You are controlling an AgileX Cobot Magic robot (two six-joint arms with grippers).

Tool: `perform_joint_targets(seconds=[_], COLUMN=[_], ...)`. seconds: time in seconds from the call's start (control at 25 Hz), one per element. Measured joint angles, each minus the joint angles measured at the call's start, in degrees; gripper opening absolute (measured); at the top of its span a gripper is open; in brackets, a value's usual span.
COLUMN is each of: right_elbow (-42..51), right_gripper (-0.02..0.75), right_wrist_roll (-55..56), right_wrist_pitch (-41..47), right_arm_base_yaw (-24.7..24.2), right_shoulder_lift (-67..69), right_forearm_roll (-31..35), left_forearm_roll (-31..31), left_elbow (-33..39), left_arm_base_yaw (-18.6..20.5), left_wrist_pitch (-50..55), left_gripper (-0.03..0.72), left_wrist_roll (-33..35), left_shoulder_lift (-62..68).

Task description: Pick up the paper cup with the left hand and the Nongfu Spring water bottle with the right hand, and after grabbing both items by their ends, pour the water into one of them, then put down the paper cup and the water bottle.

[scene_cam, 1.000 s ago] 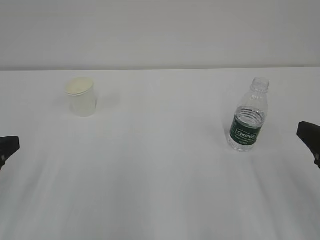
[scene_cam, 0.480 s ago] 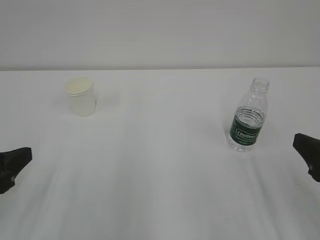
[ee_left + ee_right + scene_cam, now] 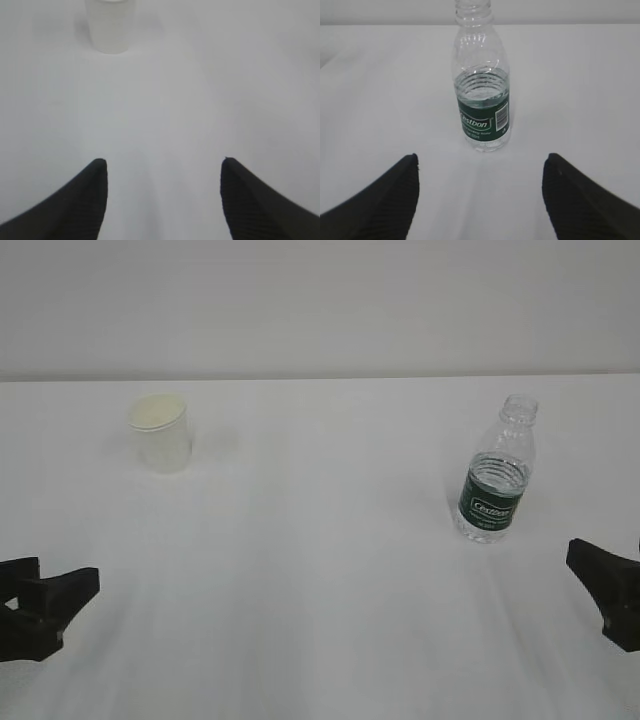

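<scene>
The bottle (image 3: 481, 100), uncapped, green label with white lettering hard to read, stands far right on the worktop (image 3: 320, 570); the cup (image 3: 160, 433) far left; both hands' jaws apart, empty

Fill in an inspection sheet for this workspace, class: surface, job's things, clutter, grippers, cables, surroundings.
Surface: white table, bare apart from the two items.
Job's things: paper cup upright, far left; water bottle upright, uncapped, partly filled, right side. Neither touched.
Clutter: nothing seen.
Grippers: left gripper open, empty, short of the cup; right gripper open, empty, facing the bottle.
Cables: nothing seen.
Surroundings: plain pale wall behind the table.
</scene>
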Motion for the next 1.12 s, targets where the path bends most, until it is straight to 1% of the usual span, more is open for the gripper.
perform_joint_targets(seconds=[0.12, 0.24, 0.4, 0.52, 0.68, 0.76, 0.84, 1.0, 1.12], right_elbow=[1.1, 2.2, 4.4, 4.5, 4.5, 4.5, 4.5, 4.5, 4.5], right_gripper=[0.574, 0.574, 0.566, 0.53, 0.497, 0.492, 0.491, 0.491, 0.491], right_wrist_roll=[0.0, 0.9, 2.4, 2.3, 2.0, 0.9, 0.4, -1.3, -1.6], right_wrist_pitch=[-0.9, -1.8, -2.8, -4.5, -10.0, -11.5, -11.8, -12.0, -12.2], right_arm_base_yaw=[0.0, 0.0, 0.0, 0.0, 0.0, 0.0, 0.0, 0.0, 0.0], right_shoulder_lift=[0.0, 0.0, 0.0, 0.0, 0.0, 0.0, 0.0, 0.0, 0.3], right_forearm_roll=[-1.1, -1.6, -3.2, -3.2, -3.4, -3.4, -2.8, -0.3, 0.5], left_forearm_roll=[4.9, 8.8, 10.6, 10.5, 7.3, 5.0, 3.0, 0.8, -0.1], left_elbow=[0.0, 0.0, 0.1, 1.3, 2.1, 2.1, 2.1, 2.1, 2.1], left_arm_base_yaw=[0.0, 0.0, 0.0, 0.0, 0.0, 0.0, 0.0, 0.0, 0.0], left_wrist_pitch=[-4.0, -7.9, -11.0, -13.9, -18.1, -18.8, -18.9, -20.2, -23.3], left_gripper=[0.505, 0.504, 0.503, 0.503, 0.503, 0.503, 0.503, 0.503, 0.503], left_wrist_roll=[-3.5, -5.5, -6.0, -6.1, -4.8, -1.3, 0.4, 2.0, 2.6], left_shoulder_lift=[3.3, 7.0, 9.8, 10.0, 10.0, 10.1, 10.1, 11.0, 14.3])
